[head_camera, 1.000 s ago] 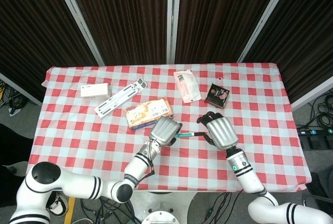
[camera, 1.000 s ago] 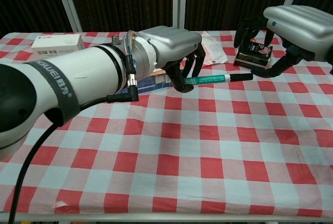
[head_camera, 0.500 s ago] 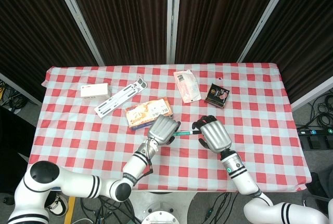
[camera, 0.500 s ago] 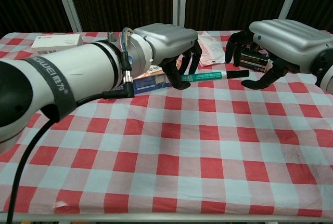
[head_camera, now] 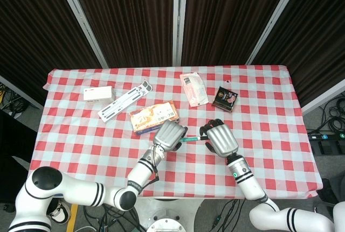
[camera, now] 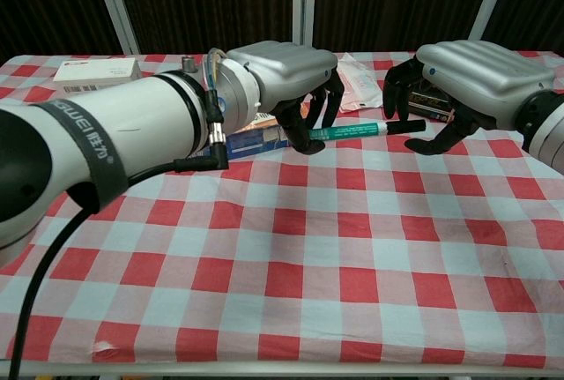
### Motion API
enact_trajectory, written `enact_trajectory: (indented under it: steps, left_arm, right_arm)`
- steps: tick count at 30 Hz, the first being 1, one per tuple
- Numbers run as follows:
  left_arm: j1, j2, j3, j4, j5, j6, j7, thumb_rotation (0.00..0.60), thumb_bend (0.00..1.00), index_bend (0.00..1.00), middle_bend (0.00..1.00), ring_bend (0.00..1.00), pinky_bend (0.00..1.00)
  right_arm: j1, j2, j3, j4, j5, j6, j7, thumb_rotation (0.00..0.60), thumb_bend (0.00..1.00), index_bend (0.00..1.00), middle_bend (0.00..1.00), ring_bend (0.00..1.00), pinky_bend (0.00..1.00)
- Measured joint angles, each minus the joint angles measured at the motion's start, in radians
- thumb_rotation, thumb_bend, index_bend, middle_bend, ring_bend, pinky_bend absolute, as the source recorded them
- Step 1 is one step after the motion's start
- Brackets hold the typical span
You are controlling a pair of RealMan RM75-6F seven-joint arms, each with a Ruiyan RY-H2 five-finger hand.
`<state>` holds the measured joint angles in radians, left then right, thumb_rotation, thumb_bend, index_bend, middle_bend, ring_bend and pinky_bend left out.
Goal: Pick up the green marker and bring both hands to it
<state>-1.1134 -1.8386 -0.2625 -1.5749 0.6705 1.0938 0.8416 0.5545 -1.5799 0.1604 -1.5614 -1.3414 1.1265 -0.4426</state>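
The green marker [camera: 357,130] with a black cap hangs level above the checked table [camera: 352,248]. My left hand [camera: 286,67] holds its left end between curled fingers [camera: 310,137]. In the head view the marker [head_camera: 192,140] spans the gap between the left hand [head_camera: 171,134] and the right hand [head_camera: 221,140]. My right hand [camera: 471,67] is at the cap end, fingers and thumb curved apart around the cap. Whether they touch the cap I cannot tell.
An orange snack box [head_camera: 153,116] lies just behind the left hand. Further back lie a white box [head_camera: 98,93], a long white strip [head_camera: 125,100], a pink packet [head_camera: 193,88] and a dark packet [head_camera: 225,98]. The table's front edge [camera: 282,364] is near.
The right hand has moved left, from beside the marker to around its cap end. The left hand has kept hold of the marker, nearly still.
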Motion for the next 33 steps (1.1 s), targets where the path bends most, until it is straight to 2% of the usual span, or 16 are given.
enact_trajectory:
  steps: [7,20,33]
  left_arm:
    - [-0.001,0.002,0.001,-0.011,-0.005,0.005,0.002,0.6,0.42,0.55,0.58,0.86,0.85]
    - [-0.009,-0.001,0.008,-0.012,-0.027,0.005,0.013,0.6,0.42,0.55,0.58,0.86,0.85]
    - [-0.006,0.002,0.016,-0.014,-0.031,0.009,0.012,0.6,0.42,0.55,0.58,0.86,0.85]
  right_arm:
    - [0.005,-0.016,0.0,0.019,0.004,0.01,0.01,0.6,0.21,0.52,0.52,0.31,0.29]
    - [0.012,-0.026,-0.006,0.029,0.006,0.015,0.01,0.6,0.17,0.52,0.52,0.31,0.28]
    - [0.008,-0.04,-0.015,0.045,0.008,0.029,0.015,0.6,0.23,0.67,0.63,0.36,0.29]
